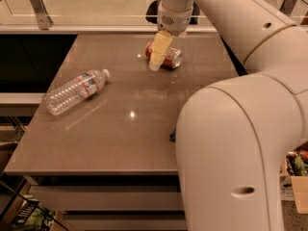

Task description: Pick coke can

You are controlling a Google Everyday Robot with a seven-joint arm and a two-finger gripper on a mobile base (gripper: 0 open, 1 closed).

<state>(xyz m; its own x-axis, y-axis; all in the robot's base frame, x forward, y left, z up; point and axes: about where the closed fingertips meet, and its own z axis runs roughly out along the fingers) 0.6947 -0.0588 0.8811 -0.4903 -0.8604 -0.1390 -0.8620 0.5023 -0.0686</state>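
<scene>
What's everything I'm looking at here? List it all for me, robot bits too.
coke can: one, orange-red with silver ends, on its side at the table's far edge, partly behind the gripper
water bottle: one, clear with a red-blue label, on its side at the table's left
dark object: one, only a sliver showing beside the arm; cannot tell what it is
table: one, brown-grey, middle of the view
rail posts: two, silver, behind the table, far left and far right
gripper: one, pale yellow, down at the coke can
arm: one, white, from lower right up to the gripper
</scene>
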